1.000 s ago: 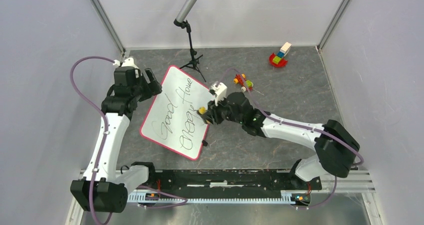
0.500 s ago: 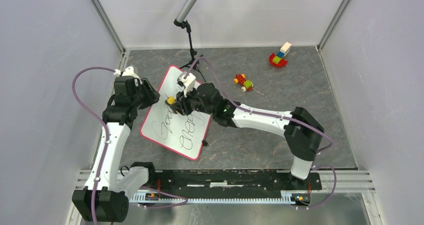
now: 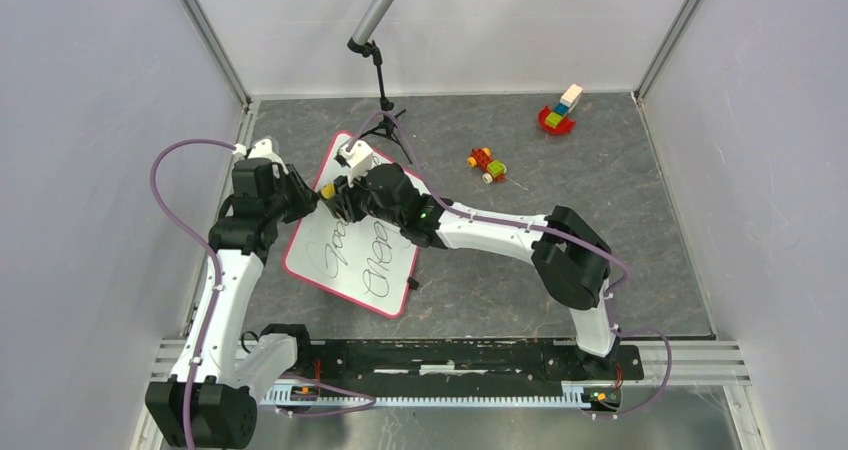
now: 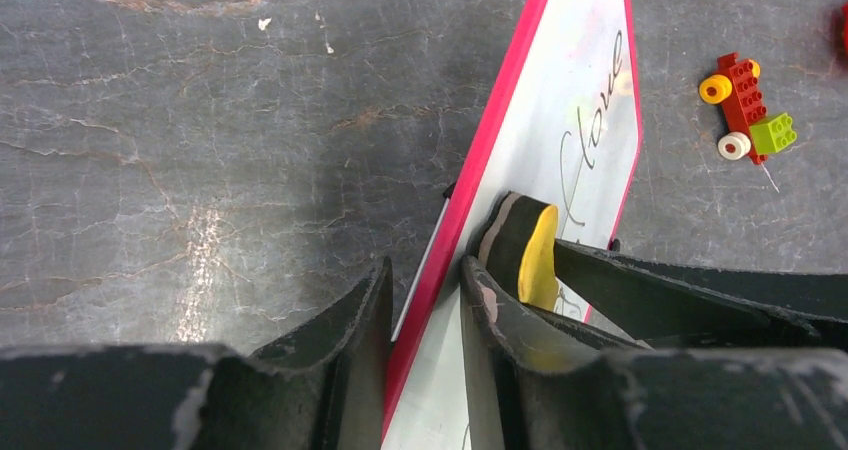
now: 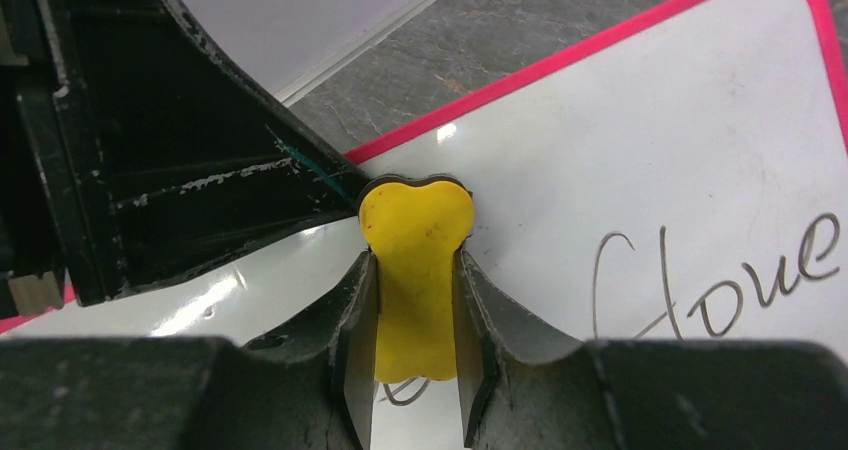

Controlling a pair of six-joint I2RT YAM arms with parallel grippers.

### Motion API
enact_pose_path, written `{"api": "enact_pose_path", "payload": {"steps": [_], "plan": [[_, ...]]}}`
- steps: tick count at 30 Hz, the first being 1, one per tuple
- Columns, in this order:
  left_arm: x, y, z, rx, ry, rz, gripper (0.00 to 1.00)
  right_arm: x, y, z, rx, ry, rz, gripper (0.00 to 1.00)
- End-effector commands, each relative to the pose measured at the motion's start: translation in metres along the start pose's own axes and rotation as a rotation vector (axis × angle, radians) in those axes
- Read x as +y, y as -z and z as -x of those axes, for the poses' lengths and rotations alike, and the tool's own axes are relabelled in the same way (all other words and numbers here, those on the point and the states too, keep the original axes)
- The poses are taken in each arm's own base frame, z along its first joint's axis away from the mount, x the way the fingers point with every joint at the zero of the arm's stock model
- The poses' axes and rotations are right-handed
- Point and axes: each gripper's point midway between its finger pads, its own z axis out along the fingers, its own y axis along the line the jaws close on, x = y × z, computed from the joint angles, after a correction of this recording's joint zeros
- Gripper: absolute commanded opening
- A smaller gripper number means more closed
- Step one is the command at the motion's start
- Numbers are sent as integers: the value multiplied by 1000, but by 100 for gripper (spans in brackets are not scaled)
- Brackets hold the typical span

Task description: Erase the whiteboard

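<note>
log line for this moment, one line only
left end effector: shut on whiteboard rim | right end effector: shut on yellow eraser, against board face | black writing: present

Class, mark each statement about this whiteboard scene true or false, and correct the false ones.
1. The right tool grips a yellow eraser against the whiteboard. True.
2. The left tool hangs open, away from the board. False: it is clamped on the board's red rim.
3. The board is wiped clean. False: black handwriting shows on it.
4. The brick toy car lies on the table, off the board. True.
</note>
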Motion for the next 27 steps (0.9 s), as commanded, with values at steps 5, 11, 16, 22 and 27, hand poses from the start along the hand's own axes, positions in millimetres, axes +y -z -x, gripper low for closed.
{"api": "enact_pose_path", "payload": {"steps": [5, 11, 16, 22, 27], "plan": [[-2, -3, 6, -20, -49, -9, 30, -22, -8, 3, -14, -34, -114, 0], [2, -8, 1, -6, -57, 9, 24, -50, -5, -15, 37, -89, -151, 0], [4, -11, -1, -4, -66, 7, 11, -61, -4, -36, 101, -94, -159, 0], [4, -13, -4, -25, -95, -6, 6, -15, -12, -21, 82, -78, -43, 0], [4, -10, -2, -67, -129, -6, 3, 17, -21, -7, 60, -68, 16, 0]]}}
